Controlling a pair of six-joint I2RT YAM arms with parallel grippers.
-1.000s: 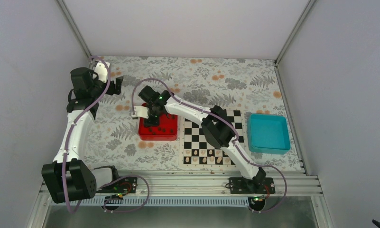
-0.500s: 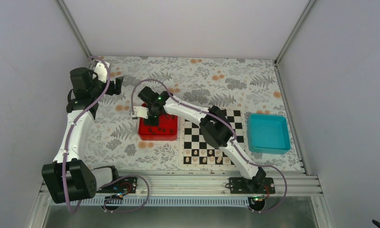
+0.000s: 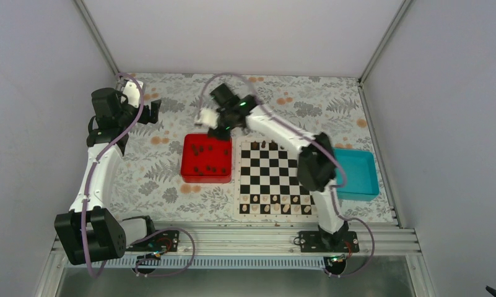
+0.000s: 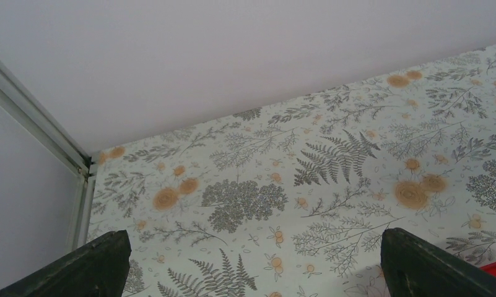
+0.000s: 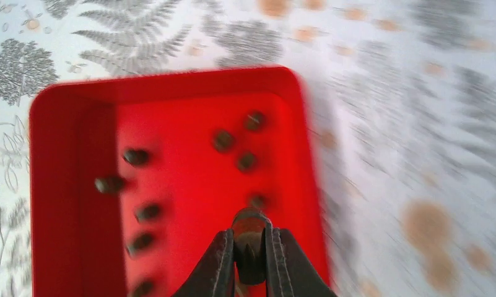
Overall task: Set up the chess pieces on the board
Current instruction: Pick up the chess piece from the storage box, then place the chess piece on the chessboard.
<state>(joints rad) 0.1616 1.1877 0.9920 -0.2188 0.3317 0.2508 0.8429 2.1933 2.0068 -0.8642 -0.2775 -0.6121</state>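
Right gripper (image 5: 250, 250): closed on one dark chess piece (image 5: 250, 230), which has been lifted out of the red tray (image 5: 72, 99).
Left gripper (image 4: 257, 266): held wide, nothing gripped.
Board (image 3: 273, 179): far rows mostly unfilled; placing the piece there is judged next.

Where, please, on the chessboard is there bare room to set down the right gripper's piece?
On the chessboard, the middle rows between the dark pieces at its far edge and the pale pieces crowding its near edge are bare.
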